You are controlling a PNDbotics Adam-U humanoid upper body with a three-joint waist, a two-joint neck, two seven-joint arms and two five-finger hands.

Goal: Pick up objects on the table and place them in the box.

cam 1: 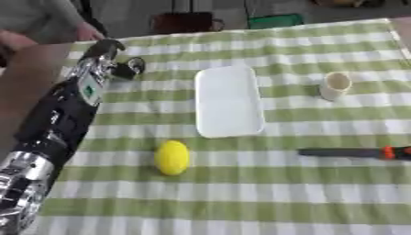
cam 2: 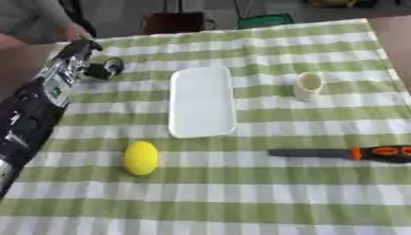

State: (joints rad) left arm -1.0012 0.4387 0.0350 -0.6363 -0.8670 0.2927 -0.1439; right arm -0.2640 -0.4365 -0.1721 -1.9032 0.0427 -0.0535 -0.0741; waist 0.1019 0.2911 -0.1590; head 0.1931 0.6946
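The left hand is reaching over a small dark object; finger state cannot be told. Fingers should be closing squarely round it before lifting.

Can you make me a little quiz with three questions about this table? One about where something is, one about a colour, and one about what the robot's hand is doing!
1. Where is the lemon?
A. On the white tray
B. On the cloth, nearer than the tray
C. Inside the cup

2. What colour is the knife's handle?
A. Orange
B. Blue
C. Pink

3. What is the left hand doing?
A. Holding the lemon
B. Resting on the tray
C. Reaching to a small dark thing at the far left of the table

Answers:
1. B, the lemon lies on the checked cloth, apart from the white tray.
2. A, the handle end by the right edge is orange.
3. C, the hand is by the small dark thing, far from the lemon and tray.
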